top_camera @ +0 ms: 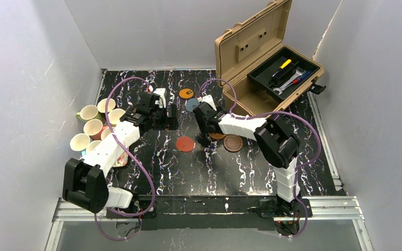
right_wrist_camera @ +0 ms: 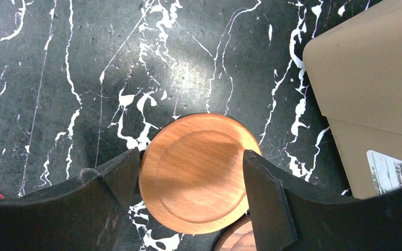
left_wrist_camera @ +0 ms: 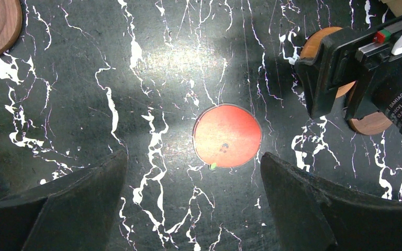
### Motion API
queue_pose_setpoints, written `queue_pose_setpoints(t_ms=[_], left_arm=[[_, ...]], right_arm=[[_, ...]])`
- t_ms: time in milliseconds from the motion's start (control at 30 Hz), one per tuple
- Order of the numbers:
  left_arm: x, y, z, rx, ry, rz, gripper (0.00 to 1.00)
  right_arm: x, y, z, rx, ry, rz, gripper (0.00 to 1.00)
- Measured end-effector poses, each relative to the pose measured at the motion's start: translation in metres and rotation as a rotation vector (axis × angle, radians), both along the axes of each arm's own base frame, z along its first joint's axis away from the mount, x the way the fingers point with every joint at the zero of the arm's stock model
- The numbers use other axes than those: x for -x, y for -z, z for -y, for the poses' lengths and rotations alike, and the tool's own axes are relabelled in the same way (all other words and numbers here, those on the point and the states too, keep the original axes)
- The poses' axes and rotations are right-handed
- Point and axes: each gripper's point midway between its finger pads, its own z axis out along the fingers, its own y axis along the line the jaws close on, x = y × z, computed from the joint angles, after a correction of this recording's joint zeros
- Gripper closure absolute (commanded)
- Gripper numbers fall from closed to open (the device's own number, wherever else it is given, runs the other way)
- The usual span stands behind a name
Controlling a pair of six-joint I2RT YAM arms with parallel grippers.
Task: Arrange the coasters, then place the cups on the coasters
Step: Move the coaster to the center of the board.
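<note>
Two robot arms work over a black, white-veined worktop [top_camera: 214, 172]. The left gripper [left_wrist_camera: 192, 164] hangs with its jaws wide apart and nothing between them, behind and to the left of a red coaster [left_wrist_camera: 227, 136] that lies flat near the middle of the worktop.

Just to its right, the right gripper [right_wrist_camera: 191, 157] is down at the surface. Its fingers [right_wrist_camera: 110, 198] straddle an orange-brown wooden coaster [right_wrist_camera: 193, 172] and sit right at its rim on both sides. Whether they press on it cannot be told.

A dark brown coaster [top_camera: 233, 143] lies just beside that one, on its right in the overhead view. Farther back, an orange coaster with a dark mark [top_camera: 186, 93] and a grey-blue coaster [top_camera: 190, 104] lie near each other, well apart from the red one.

The cups [top_camera: 93, 128], cream inside, stand bunched upright along the left edge of the worktop, none of them on a coaster. An open tan toolbox [top_camera: 251, 99], with tools in its black tray, sits at the back right corner.
</note>
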Motion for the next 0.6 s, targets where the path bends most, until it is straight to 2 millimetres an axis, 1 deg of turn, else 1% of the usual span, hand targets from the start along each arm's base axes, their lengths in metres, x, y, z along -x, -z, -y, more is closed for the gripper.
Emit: queue_pose_setpoints(t_ms=[167, 433, 600], left_arm=[[0.000, 0.000, 0.000, 0.001, 0.001, 0.000, 0.04], [0.000, 0.000, 0.000, 0.002, 0.001, -0.001, 0.04], [0.000, 0.000, 0.001, 0.004, 0.000, -0.001, 0.04]], right_arm=[[0.005, 0.000, 0.004, -0.005, 0.010, -0.008, 0.20], [0.007, 0.001, 0.005, -0.011, 0.013, -0.015, 0.21], [0.011, 0.000, 0.005, -0.016, 0.007, -0.030, 0.19]])
